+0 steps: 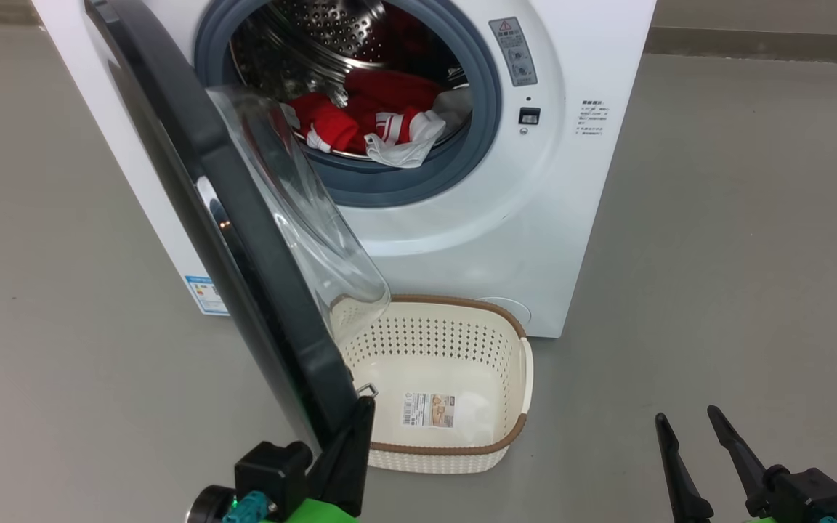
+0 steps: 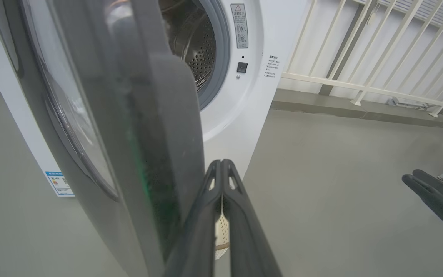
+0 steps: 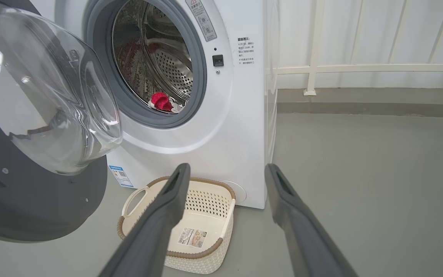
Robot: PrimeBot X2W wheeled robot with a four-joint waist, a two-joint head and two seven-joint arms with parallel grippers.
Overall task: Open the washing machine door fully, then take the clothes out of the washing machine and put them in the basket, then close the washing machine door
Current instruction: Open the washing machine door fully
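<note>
The washing machine [image 1: 535, 218] stands ahead with its drum showing. Its door [image 1: 244, 240] is swung out toward me, edge-on, the glass bowl facing right. Red and white clothes [image 1: 382, 109] lie at the drum's front lip, also visible in the right wrist view as clothes [image 3: 162, 102]. The basket [image 1: 455, 301] sits empty on the floor before the machine, partly behind the door. My left gripper [image 1: 364, 407] is shut with nothing between its fingers, its tips against the door's free edge by the latch; the left wrist view shows the gripper [image 2: 221, 163] beside the door [image 2: 129, 115]. My right gripper [image 1: 686, 415] hangs open at the lower right, empty.
Open grey floor [image 1: 716, 290] lies to the right of the machine and basket. A white railing [image 2: 360, 88] runs along the wall to the machine's right. A blue label sticker [image 1: 204, 294] marks the machine's lower left corner.
</note>
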